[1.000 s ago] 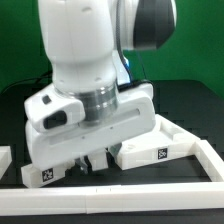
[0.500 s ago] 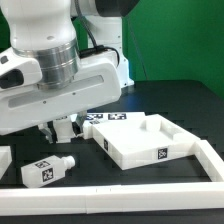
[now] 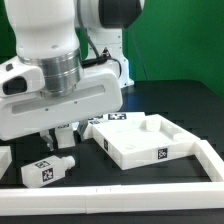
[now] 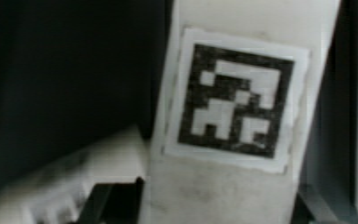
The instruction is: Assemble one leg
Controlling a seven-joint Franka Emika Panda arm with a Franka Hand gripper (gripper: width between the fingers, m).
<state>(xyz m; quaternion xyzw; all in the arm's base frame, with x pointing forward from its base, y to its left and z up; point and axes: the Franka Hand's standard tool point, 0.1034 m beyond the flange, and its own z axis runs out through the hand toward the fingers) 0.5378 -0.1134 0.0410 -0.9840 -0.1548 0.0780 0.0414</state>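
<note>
from my station i see the white panda arm's two-finger gripper (image 3: 57, 138) hanging low over the black worktop (image 3: 110, 172), towards the front corner on the exterior view's left. the broad white gripper body hides most of the fingers. the pincer is partly open, pinching a small white piece.

the small white plastic square-section leg (image 3: 47, 170) lies on its side on the worktop. it sits just in front of and below the gripper, near the front edge. its black-and-white square tag faces the exterior camera, and its narrower stub points to the exterior view's right. it is not the piece in the pincer.

a second white block (image 3: 4, 158), cut off by the picture, sits at the worktop's edge on the exterior view's left. the large flat white tray-like panel (image 3: 150, 140) rests nearer the middle, towards the exterior view's right, well apart from the leg and carrying tags on its sides only. a low white rail (image 3: 130, 187) runs along the front edge and turns back at the corner on the exterior view's right.

the wrist view is blurred and filled by a white tagged face (image 4: 238, 95) very close to the lens. it belongs to the piece in the pincer.
</note>
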